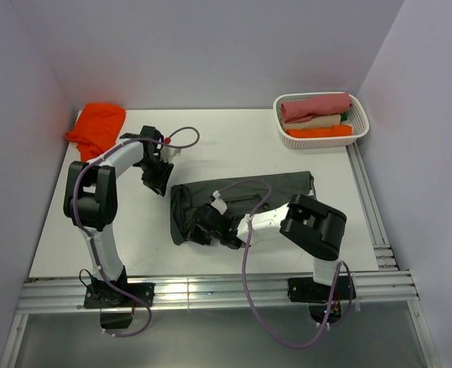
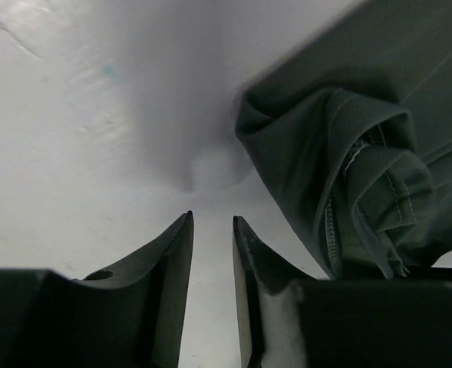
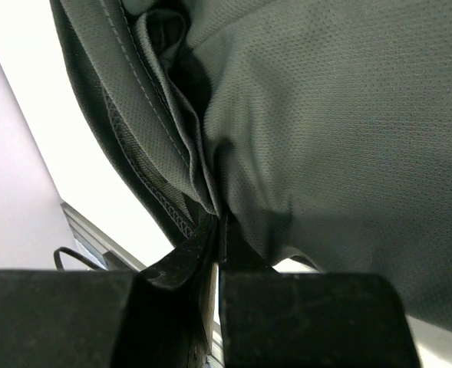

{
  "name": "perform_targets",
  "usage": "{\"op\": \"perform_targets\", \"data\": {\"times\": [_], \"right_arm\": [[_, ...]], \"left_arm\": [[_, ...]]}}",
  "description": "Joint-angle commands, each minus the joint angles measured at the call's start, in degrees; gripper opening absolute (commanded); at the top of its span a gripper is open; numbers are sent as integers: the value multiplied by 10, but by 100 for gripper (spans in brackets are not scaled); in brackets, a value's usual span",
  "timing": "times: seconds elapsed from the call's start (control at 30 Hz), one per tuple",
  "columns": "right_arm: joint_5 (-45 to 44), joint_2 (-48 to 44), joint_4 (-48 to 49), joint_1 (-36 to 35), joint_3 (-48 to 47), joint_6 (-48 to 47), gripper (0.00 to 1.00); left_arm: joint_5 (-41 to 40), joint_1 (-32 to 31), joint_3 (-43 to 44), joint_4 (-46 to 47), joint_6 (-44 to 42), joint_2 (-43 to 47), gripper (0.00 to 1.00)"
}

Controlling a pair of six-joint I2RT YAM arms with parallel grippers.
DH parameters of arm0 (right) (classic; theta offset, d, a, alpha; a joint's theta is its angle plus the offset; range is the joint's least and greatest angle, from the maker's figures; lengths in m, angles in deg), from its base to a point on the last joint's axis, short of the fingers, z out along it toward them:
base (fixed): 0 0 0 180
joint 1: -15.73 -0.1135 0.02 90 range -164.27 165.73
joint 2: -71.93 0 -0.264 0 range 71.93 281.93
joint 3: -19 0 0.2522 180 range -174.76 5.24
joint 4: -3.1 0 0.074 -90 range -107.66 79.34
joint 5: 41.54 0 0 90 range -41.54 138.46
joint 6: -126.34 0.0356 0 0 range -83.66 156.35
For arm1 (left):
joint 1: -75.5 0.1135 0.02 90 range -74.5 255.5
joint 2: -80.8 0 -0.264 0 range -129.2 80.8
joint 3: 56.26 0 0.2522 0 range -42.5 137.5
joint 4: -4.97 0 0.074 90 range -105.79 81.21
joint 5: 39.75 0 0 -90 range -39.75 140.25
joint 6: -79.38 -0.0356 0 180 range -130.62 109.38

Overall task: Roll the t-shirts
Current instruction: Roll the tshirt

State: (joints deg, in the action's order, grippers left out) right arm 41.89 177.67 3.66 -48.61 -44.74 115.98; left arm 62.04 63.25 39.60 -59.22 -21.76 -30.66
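The dark charcoal-grey t-shirt (image 1: 249, 199) lies folded into a band in the middle of the table, its left end bunched. My right gripper (image 1: 202, 230) is at that left near corner, shut on a fold of the cloth (image 3: 325, 115); in the right wrist view the gripper (image 3: 219, 218) pinches the fabric. My left gripper (image 1: 160, 184) hangs just left of the shirt's far left corner. In the left wrist view the gripper (image 2: 212, 218) is slightly open and empty over bare table, with the crumpled shirt corner (image 2: 348, 153) to its right. The orange-red t-shirt (image 1: 99, 126) lies crumpled at the back left.
A white basket (image 1: 361, 126) at the back right holds several rolled cloths, pink, cream and orange. Metal rails run along the table's near edge (image 1: 210, 291) and its right side (image 1: 367, 199). Walls close in the left, back and right.
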Motion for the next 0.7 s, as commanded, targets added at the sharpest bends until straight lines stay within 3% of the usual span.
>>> {"op": "perform_targets", "data": {"times": [0.0,0.2,0.4,0.67], "right_arm": [[-27,-31,13,4,5,8,4],[-23,-33,33,4,4,7,16],[-58,-47,-22,1,-19,-4,34],[-135,-84,-167,-11,-88,-38,37]], "left_arm": [[41,-4,-13,10,-15,28,31],[67,-8,-19,6,-17,34,29],[88,-19,-19,-8,-20,45,29],[114,-41,-12,-27,-22,41,28]]}}
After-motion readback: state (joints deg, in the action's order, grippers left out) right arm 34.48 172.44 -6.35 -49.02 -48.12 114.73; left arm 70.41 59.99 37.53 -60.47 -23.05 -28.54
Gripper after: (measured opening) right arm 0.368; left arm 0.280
